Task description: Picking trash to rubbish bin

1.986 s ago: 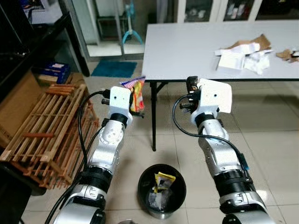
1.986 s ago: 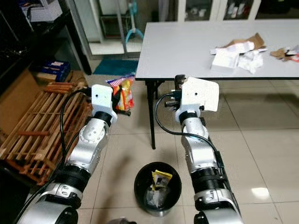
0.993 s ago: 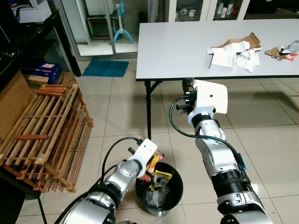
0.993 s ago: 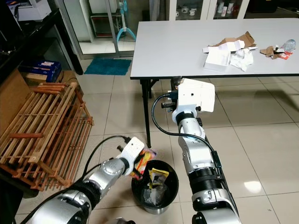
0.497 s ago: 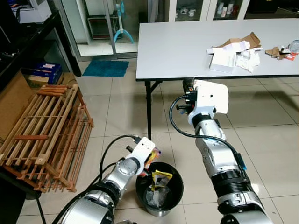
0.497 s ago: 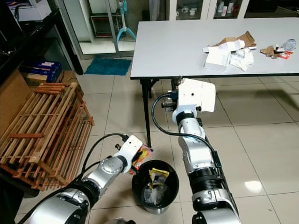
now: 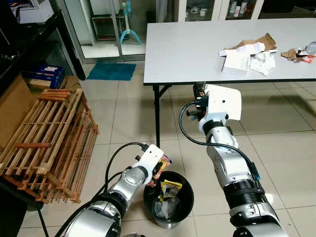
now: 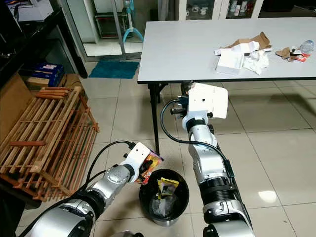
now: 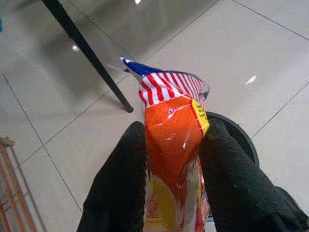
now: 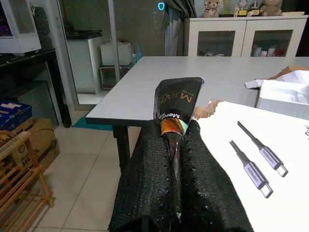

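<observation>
The bin [image 7: 169, 200] sits on the floor before the desk [image 7: 197, 49]. A wooden rack [image 7: 47, 140] lies to its left. Trash [image 7: 247, 54] lies on the desk's right part.

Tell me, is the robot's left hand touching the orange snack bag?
Touching. The left wrist view shows the left gripper with both black fingers pressed against the orange snack bag.

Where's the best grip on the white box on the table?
Take the white box across its two long edges, coming straight down from above. It lies flat on the table, its top is bare, and crumpled paper crowds its right side, so a side approach looks cramped.
</observation>
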Robot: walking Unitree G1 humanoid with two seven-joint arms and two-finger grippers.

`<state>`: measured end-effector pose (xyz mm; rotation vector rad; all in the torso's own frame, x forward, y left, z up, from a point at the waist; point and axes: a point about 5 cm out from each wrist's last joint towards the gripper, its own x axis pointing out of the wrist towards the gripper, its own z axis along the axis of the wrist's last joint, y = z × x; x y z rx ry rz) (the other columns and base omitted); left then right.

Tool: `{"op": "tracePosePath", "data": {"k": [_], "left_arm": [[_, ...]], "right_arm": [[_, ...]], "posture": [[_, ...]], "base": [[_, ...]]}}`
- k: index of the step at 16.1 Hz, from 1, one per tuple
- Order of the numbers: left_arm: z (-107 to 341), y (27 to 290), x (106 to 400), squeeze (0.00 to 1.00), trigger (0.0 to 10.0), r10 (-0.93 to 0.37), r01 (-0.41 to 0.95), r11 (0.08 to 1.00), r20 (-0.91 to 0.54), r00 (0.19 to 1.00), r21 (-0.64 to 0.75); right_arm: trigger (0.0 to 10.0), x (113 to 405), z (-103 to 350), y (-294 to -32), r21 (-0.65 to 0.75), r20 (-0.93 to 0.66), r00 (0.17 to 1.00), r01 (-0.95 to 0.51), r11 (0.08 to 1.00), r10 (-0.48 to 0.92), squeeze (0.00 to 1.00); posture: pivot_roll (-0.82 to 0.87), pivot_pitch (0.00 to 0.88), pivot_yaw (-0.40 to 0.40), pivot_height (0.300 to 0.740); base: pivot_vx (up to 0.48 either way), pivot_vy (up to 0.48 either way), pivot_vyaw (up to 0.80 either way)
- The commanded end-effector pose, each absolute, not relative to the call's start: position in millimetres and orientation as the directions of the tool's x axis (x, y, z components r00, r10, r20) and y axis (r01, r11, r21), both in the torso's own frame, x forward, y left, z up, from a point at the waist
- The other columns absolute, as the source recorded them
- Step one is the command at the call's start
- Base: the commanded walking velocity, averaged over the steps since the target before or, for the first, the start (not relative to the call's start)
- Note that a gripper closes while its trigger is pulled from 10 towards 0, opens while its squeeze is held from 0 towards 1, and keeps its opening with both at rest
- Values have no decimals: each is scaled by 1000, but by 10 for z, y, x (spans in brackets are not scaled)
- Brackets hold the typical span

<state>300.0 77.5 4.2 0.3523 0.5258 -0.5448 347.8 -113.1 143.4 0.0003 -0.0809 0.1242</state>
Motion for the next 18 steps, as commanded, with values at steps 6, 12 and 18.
{"op": "tracePosePath", "data": {"k": [6,12,18], "left_arm": [[73,782,3029,1000,10000,-407,575,799,-546,732,177],[92,789,3047,0,10000,-392,560,804,-533,750,198],[240,1064,3212,0,10000,-254,379,897,-438,862,226]], "right_arm": [[10000,3491,1508,-1105,-10,99,986,-132,991,133,0],[10000,3491,1508,-1108,-11,98,986,-136,991,136,0],[10000,3489,1461,-1098,-21,69,988,-139,990,140,0]], "posture": [[-35,19,80,740],[-34,20,79,740],[-31,23,78,740]], "base": [[0,0,0],[0,0,0],[0,0,0]]}}
